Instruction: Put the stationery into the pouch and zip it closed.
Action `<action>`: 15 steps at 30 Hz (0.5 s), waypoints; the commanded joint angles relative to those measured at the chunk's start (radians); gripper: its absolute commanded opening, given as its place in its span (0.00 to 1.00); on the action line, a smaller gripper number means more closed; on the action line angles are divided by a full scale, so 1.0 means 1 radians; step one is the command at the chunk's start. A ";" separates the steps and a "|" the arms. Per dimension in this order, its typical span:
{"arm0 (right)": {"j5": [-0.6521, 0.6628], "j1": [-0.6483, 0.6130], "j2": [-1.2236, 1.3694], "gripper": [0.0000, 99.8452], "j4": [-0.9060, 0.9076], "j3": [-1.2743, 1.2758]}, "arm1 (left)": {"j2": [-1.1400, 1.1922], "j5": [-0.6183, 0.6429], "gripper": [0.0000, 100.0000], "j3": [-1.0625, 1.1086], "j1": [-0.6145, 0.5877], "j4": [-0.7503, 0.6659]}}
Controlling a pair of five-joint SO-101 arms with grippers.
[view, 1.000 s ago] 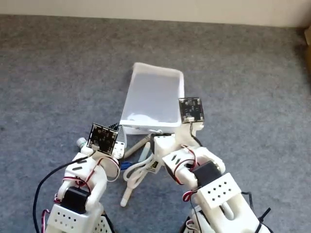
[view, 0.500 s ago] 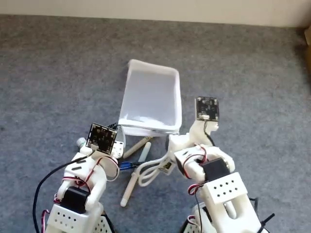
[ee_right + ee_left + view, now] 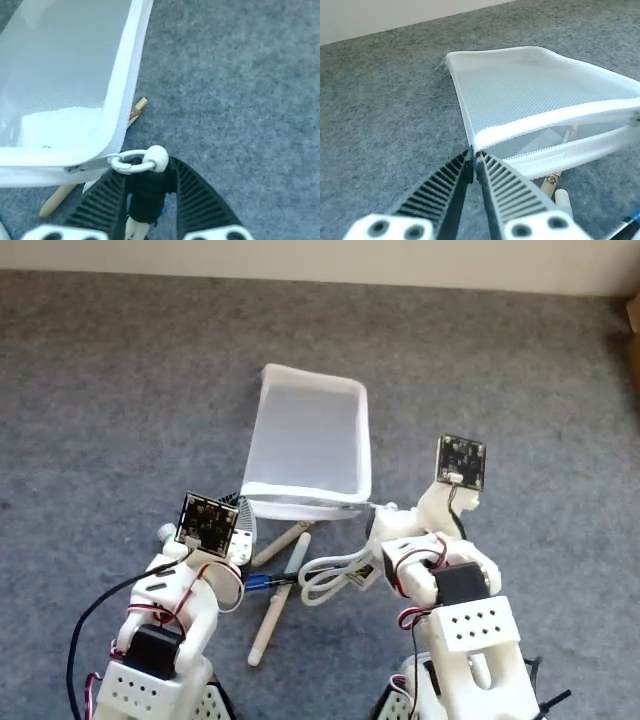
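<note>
A white mesh pouch [image 3: 310, 445] lies on the grey carpet ahead of both arms. My left gripper [image 3: 474, 162] is shut on the pouch's near left corner [image 3: 246, 498]. At the near right corner, my right gripper [image 3: 147, 172] is shut on the zipper pull [image 3: 135, 161], a black tab on a white ring with a white bead. The stationery lies on the carpet just in front of the pouch, between the arms: a wooden pencil [image 3: 280, 542], a white pen [image 3: 272, 612] and a blue pen [image 3: 262, 581]. The pencil's brass end [image 3: 138, 106] pokes out beside the pouch [image 3: 60, 75].
A looped white cable [image 3: 330, 575] hangs from the right arm over the pens. Grey carpet [image 3: 520, 390] spreads all round the pouch. A pale wall strip [image 3: 320, 255] runs along the far edge.
The right gripper has moved right along the pouch's near edge, taking the zipper pull to the right corner. The pouch has swung slightly. The left arm has stayed put.
</note>
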 commanded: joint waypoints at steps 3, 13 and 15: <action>0.011 0.027 -0.025 0.00 0.007 -0.064 | -0.010 -0.011 0.01 0.019 -0.031 -0.020; 0.011 0.124 -0.025 0.00 0.007 -0.064 | -0.010 -0.009 0.01 0.022 -0.061 -0.020; 0.011 0.122 -0.025 0.00 0.007 -0.064 | -0.010 -0.009 0.01 0.022 -0.056 -0.020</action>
